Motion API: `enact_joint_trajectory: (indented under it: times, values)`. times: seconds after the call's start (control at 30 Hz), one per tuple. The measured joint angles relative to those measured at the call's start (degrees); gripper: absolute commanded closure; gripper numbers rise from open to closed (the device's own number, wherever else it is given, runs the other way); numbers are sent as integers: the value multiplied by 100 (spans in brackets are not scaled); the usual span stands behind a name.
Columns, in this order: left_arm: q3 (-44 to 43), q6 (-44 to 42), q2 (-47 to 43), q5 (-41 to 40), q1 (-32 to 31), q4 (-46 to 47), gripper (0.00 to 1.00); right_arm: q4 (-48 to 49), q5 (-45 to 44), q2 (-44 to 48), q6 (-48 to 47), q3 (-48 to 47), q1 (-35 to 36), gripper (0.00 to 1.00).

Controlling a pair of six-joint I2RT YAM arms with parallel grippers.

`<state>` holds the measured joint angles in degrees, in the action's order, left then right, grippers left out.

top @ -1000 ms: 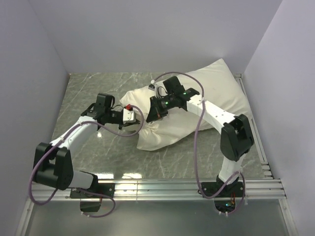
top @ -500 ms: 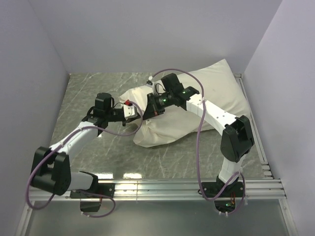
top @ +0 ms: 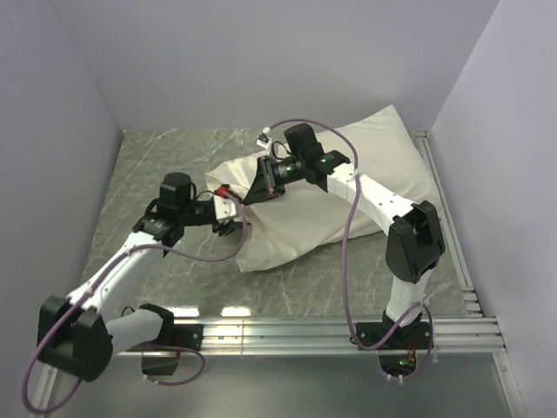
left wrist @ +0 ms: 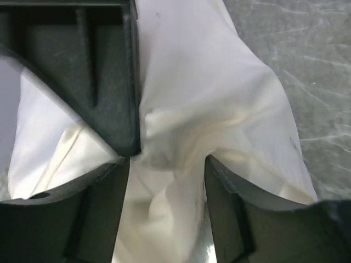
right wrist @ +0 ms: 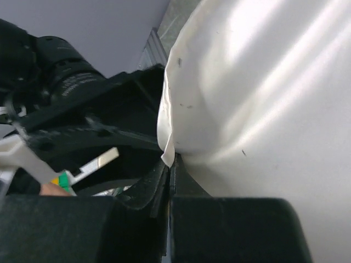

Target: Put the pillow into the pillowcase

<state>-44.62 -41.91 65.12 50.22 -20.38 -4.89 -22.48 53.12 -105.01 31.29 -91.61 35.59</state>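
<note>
right end effector: clamped on pillowcase edge | left end effector: spread, pillowcase cloth between its fingers

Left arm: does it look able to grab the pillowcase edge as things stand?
Probably yes. The left pincer is open at the pillowcase edge, with fabric bunched between its fingers. The right pincer, shut on the fabric beside it, sits close but doesn't seem to block.

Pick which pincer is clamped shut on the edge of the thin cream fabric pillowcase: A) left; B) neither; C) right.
C: the right pincer pinches the edge of the thin cream fabric pillowcase, while the left pincer stands open over the cloth.
</note>
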Motion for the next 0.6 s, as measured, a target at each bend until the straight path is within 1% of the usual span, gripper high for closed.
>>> enact_joint_trajectory:
  times: [0.07,0.13,0.17,0.23,0.3,0.4,0.47,0.53,0.6]
  values:
    - [-9,313,-387,212,321,-328,38,26,4,-2,-4,4,0,100]
    - [-92,811,-743,487,957,-621,38,87,-9,-2,-4,4,-2,100]
    - [-151,1187,-901,555,1386,-693,38,109,-11,-2,-4,4,-11,100]
    - [-216,1856,-1029,520,2033,-669,36,153,-15,-2,-2,4,-13,100]
    - [-223,2514,-1003,433,2444,-608,35,166,-13,-2,-4,-4,-13,100]
    - [-223,3364,-575,70,2618,-295,35,144,-15,-13,-28,-66,-13,100]
    - [-264,3847,-35,-170,2594,-98,35,133,-22,-24,-55,-140,-15,100]
    - [-341,4210,544,-376,2522,68,31,138,-26,-24,-72,-184,-17,100]
    - [-374,4489,1023,-557,2402,251,31,146,-28,-24,-87,-195,-22,100]
